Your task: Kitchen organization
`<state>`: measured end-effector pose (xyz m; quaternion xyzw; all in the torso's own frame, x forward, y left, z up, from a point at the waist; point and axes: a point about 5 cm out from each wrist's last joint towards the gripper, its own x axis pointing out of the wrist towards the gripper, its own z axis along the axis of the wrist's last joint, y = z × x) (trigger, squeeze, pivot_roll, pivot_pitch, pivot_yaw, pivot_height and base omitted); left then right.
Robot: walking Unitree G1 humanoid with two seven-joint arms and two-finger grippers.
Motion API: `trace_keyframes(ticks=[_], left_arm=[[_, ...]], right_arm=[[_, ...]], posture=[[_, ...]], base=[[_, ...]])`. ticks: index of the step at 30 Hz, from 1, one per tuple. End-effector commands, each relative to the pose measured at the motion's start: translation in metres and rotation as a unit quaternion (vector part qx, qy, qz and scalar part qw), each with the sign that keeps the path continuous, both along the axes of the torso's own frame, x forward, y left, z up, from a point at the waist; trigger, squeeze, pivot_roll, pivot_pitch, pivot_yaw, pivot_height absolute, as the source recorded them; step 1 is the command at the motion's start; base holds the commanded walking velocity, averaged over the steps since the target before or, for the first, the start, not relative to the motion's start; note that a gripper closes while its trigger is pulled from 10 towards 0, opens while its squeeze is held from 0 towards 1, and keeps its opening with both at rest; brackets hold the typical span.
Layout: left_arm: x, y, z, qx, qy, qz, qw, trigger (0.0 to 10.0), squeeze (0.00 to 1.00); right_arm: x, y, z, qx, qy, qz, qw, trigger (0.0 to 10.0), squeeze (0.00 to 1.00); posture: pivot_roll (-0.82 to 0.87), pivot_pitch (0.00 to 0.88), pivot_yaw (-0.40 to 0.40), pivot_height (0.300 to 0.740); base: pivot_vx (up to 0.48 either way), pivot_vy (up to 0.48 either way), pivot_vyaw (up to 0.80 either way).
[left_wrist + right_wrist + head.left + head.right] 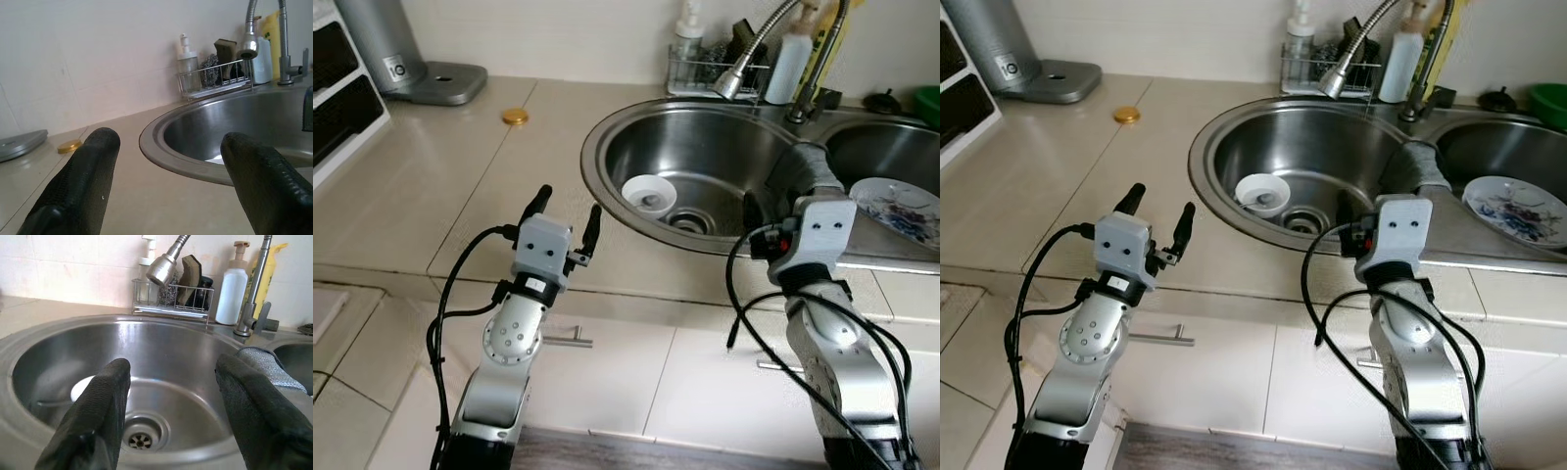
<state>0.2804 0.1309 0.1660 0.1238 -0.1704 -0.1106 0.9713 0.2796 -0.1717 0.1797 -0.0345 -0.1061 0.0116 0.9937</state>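
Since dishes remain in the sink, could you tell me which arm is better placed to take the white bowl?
Right. The right gripper hangs open over the basin, with the white bowl to its left; the left gripper is over the counter.

Silver arms, looping black cables

The two eye views look down from the robot's head at the round sink (705, 166) and share almost the same scene. Each wrist view looks low and close along its own black fingers (78, 191) toward the sink, and both share the wire rack (171, 296).
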Motion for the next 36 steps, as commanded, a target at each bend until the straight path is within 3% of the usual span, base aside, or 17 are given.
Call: trace_keyframes(ticks=[1, 9, 26, 36], left_arm=[[-0.003, -0.003, -0.001, 0.012, 0.002, -0.007, 1.000, 10.0, 0.00], [-0.007, -0.006, -0.002, 0.013, 0.003, -0.012, 1.000, 10.0, 0.00], [-0.006, -0.007, 0.001, -0.002, 0.005, -0.020, 1.000, 10.0, 0.00], [-0.006, -0.008, 0.001, -0.005, 0.009, -0.024, 1.000, 10.0, 0.00]], right_arm=[[-0.007, 0.002, 0.004, -0.021, -0.019, 0.005, 1.000, 10.0, 0.00], [-0.017, 0.005, 0.002, -0.050, -0.038, 0.009, 0.998, 10.0, 0.00], [-0.014, 0.008, -0.001, -0.052, -0.048, 0.006, 0.997, 10.0, 0.00], [-0.013, 0.007, -0.001, -0.051, -0.049, 0.001, 0.998, 10.0, 0.00]], posture=[[0.01, 0.000, -0.028, 0.740], [0.01, 0.000, -0.023, 0.740], [0.02, 0.000, -0.025, 0.740], [0.02, 0.000, -0.020, 0.740]], base=[[0.000, 0.000, 0.00], [0.000, 0.000, 0.00], [0.000, 0.000, 0.00], [-0.275, 0.000, 0.00]])
